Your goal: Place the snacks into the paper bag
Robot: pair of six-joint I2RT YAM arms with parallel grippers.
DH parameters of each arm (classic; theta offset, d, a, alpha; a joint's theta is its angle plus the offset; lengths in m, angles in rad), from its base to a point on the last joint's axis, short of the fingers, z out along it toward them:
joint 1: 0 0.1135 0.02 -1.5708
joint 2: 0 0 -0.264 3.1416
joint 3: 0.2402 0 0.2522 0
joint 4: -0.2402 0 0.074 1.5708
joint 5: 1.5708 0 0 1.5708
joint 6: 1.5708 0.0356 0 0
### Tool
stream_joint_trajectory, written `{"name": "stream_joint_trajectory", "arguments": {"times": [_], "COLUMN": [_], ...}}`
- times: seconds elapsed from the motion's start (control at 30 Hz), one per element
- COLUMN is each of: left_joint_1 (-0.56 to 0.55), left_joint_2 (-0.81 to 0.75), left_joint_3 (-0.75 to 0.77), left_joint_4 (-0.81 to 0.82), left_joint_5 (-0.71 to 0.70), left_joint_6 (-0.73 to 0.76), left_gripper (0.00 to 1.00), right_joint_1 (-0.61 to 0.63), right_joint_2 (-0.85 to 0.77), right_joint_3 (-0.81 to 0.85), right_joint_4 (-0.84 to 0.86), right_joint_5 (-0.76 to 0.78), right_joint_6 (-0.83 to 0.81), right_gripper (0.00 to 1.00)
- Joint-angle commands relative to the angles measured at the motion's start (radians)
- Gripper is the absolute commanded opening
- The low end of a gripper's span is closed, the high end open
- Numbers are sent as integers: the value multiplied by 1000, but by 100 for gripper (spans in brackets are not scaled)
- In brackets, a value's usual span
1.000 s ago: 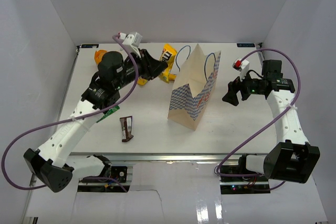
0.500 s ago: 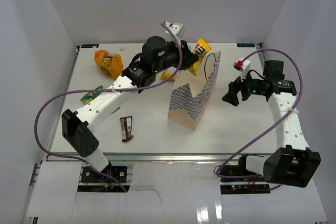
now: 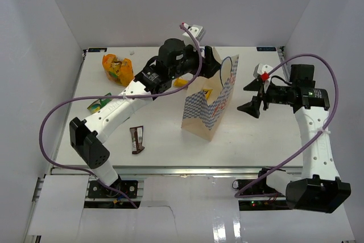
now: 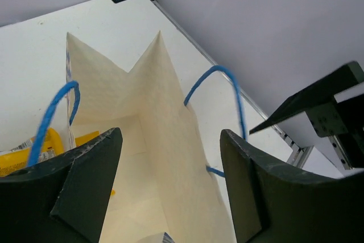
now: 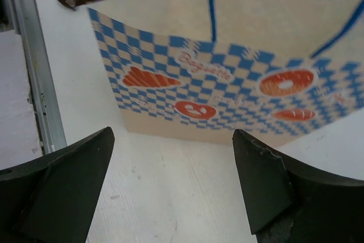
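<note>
Standing upright on the table (image 3: 165,140), the paper bag (image 3: 211,106) is opening upward. The left end effector (image 3: 214,64) is hovering over its mouth, fingers spread and empty. The right end effector (image 3: 250,97) is pointing at the bag's side, also spread and empty. A yellow candy pack (image 3: 206,93) is showing inside the mouth. The orange-yellow bag (image 3: 118,68), dark brown bar (image 3: 137,139) and green packet (image 3: 100,103) are lying to the left, while the left arm is partly hiding another yellow pack (image 3: 181,82).
</note>
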Motion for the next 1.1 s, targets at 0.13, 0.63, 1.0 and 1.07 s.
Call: {"name": "stream_joint_trajectory", "arguments": {"times": [0.13,0.63,1.0,1.07], "left_joint_1": [-5,-4,-4,-4], "left_joint_2": [-206,-780,-880,-920], "left_joint_3": [8,-265,-322,-336], "left_joint_4": [-17,-122,-280,-290], "left_joint_5": [28,-255,-302,-311], "left_joint_6": [-7,-117,-226,-244], "left_gripper": [80,89,89,89], "right_joint_1": [292,1251,1316,1322], "right_joint_2": [-93,219,851,936], "right_joint_3": [45,-86,463,502], "right_joint_4": [-170,182,282,327], "right_joint_5": [-20,709,752,781], "right_joint_6": [-266,-636,-865,-869], "right_gripper": [90,97,100,100]}}
